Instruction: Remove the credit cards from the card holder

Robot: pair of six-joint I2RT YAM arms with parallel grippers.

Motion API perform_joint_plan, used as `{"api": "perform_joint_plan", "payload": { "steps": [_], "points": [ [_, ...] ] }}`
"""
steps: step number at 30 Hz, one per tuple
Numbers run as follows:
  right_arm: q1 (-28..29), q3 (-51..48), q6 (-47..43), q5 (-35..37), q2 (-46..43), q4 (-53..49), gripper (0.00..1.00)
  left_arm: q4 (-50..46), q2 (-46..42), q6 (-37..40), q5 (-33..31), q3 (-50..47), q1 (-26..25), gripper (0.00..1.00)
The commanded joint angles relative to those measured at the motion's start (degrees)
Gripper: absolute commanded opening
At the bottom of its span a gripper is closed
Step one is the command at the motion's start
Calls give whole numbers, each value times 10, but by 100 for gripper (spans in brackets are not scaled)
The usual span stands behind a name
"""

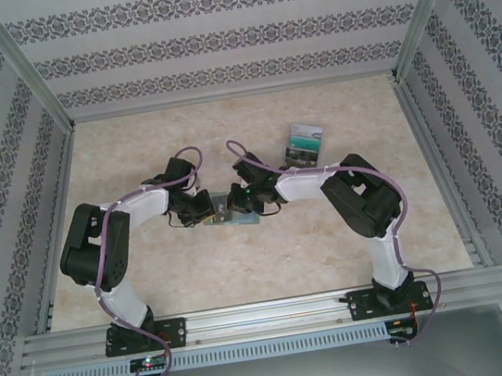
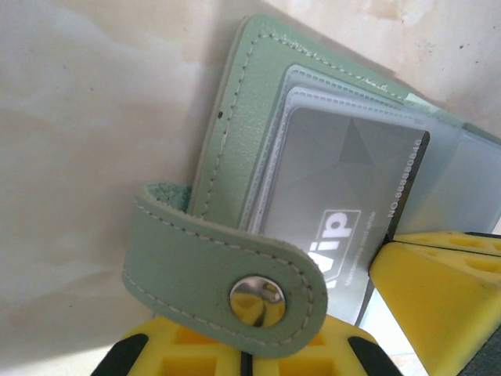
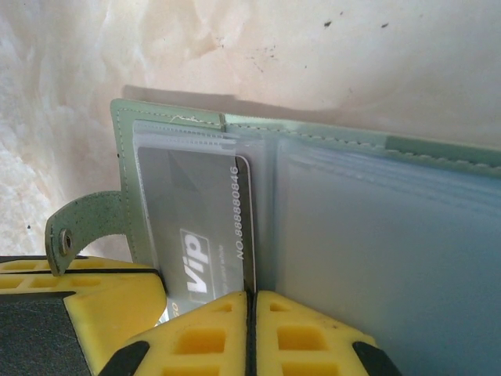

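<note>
The pale green card holder (image 1: 233, 211) lies open mid-table between both arms. One dark grey credit card (image 3: 188, 204) marked "Vip" sits in a clear sleeve on the holder's (image 3: 391, 235) left half. My right gripper (image 3: 252, 329) is shut, and the card's dark long edge runs into its seam. My left gripper (image 2: 246, 362) is shut at the near edge of the holder (image 2: 235, 133), with the snap strap (image 2: 211, 274) draped over its fingers. The same card (image 2: 344, 180) shows there too. Several overlapping credit cards (image 1: 303, 141), whitish, teal and dark, lie loose on the table behind the right arm.
The two grippers (image 1: 209, 211) (image 1: 251, 202) nearly touch; the right one's yellow finger (image 2: 446, 298) crowds the left wrist view. Patterned walls and metal posts close off the table (image 1: 151, 277) on three sides. Both arms are bent inward.
</note>
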Motion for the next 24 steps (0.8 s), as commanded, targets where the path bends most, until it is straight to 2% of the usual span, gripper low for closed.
{"api": "perform_joint_plan", "payload": {
  "steps": [1, 10, 20, 24],
  "points": [
    [-3, -18, -3, 13, -24, -2, 0, -28, 12, -6, -26, -1, 0, 0],
    [-17, -45, -9, 21, -52, -2, 0, -39, 15, -8, -40, 1, -1, 0],
    [-17, -46, -9, 9, -47, 15, 0, -32, 17, -6, -27, 1, -1, 0],
    [-12, -26, -2, -9, -23, 25, 15, -30, 19, -5, -21, 2, -1, 0]
  ]
}}
